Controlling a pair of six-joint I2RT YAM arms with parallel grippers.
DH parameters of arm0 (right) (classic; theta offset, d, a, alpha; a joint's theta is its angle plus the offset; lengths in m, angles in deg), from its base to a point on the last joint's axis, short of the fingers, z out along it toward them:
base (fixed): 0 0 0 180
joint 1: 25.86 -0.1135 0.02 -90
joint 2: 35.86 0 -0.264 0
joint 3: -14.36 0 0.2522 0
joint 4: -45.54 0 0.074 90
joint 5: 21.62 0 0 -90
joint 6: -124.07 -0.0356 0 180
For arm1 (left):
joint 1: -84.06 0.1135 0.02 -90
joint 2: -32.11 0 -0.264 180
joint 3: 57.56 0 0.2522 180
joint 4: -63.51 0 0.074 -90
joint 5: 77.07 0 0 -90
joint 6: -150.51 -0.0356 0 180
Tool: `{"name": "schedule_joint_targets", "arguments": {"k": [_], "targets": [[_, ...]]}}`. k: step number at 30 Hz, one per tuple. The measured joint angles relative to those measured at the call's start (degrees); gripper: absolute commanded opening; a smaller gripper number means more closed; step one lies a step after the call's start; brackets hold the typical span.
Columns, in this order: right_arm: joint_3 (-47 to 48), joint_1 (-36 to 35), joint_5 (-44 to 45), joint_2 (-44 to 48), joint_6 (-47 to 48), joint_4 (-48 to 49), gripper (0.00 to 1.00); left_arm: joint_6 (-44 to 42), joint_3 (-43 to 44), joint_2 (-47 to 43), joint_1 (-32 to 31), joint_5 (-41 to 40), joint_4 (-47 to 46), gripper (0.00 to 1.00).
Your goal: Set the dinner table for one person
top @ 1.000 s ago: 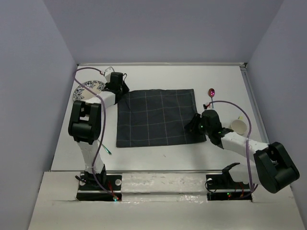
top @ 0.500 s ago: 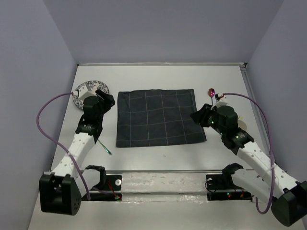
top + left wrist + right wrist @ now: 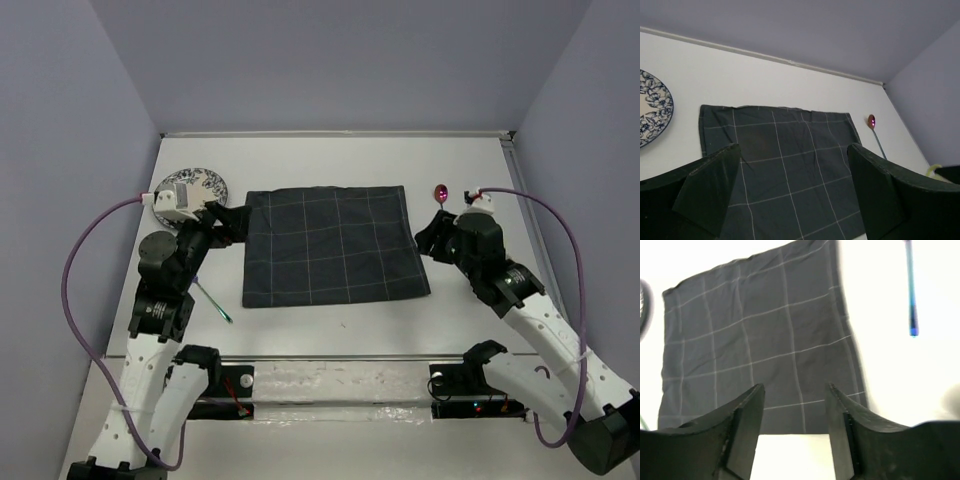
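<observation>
The cloth (image 3: 328, 245) is a dark navy square of soft woven fabric crossed by thin pale grid lines. It lies flat, with a slightly wavy hem. Beyond its far left corner sits a round glazed plate (image 3: 208, 183), white with a blue floral rim. To the right of the cloth lies a spoon (image 3: 441, 191) with a shiny pink-red bowl and a slim handle. A thin green stick (image 3: 214, 301) lies at a slant near the cloth's near left corner.

The left end effector (image 3: 795, 195) is spread wide with nothing between its fingers (image 3: 710, 192), which are blunt wedges of dark matte plastic. It hangs at the cloth's left edge. The right end effector (image 3: 792, 440) is partly spread, also gripping nothing, and hangs at the cloth's right edge. Purple cables (image 3: 72, 270) loop over the white-shelled arms.

The worktop (image 3: 330, 160) is a large, flat, matte white rectangle, plain and smooth. It fills the floor of the enclosure and lies under every item, and lavender walls (image 3: 80, 150) close it in on the left, far and right sides.
</observation>
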Motion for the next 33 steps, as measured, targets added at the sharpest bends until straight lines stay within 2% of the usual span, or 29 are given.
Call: {"name": "schedule_joint_targets", "arguments": {"k": [3,7,13,19,27,33], "targets": [[3.93,0.0,5.05,-0.72,-0.07,-4.42,0.62,-3.17,-0.37,-2.58,-4.09,-0.33,2.12,0.99],[9.14,1.33,12.81,-3.08,-0.28,-10.38,0.62,-6.23,-2.6,-7.08,-11.5,-1.77,5.2,0.99],[11.74,9.35,19.8,-7.23,-0.66,-18.12,0.63,-8.94,-3.06,-12.46,-19.23,-5.77,7.67,0.99],[11.06,20.26,19.1,-10.54,-0.37,-20.72,0.63,-9.73,-3.06,-15.56,-23.12,-8.26,8.28,0.99],[9.22,22.05,16.44,-12.7,-0.39,-21.73,0.62,-10.03,-3.06,-17.14,-25.73,-9.42,8.94,0.99],[8.04,24.59,12.87,-16.98,-0.37,-18.8,0.52,-10.16,-3.06,-17.44,-25.92,-9.62,8.96,0.99]]}}
